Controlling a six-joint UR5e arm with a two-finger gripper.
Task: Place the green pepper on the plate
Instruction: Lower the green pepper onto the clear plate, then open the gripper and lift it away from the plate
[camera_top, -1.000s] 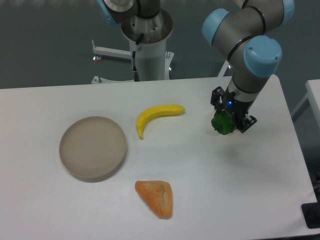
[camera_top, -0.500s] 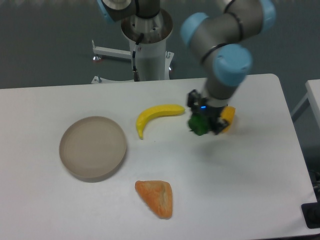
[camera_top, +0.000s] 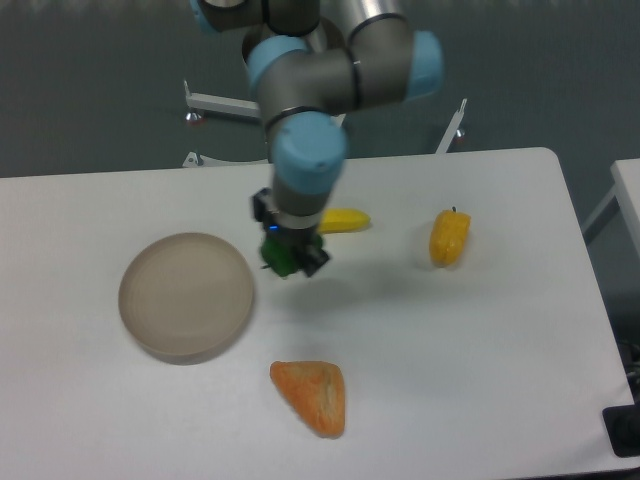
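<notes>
My gripper (camera_top: 288, 255) is shut on the green pepper (camera_top: 284, 257), a small dark-green lump held between the fingers above the table. It hangs just right of the plate (camera_top: 186, 295), a round beige-grey dish at the left of the table, with nothing on it. The pepper is partly hidden by the black fingers.
A yellow banana (camera_top: 343, 220) lies just behind the gripper, mostly hidden by the arm. A yellow-orange pepper (camera_top: 449, 238) lies at the right. An orange bread-like wedge (camera_top: 312, 395) lies at the front. The robot base (camera_top: 295, 100) stands at the back.
The arm has swung left across the table carrying the green pepper, from the right side to beside the plate. The yellow-orange pepper it hid is now uncovered.
</notes>
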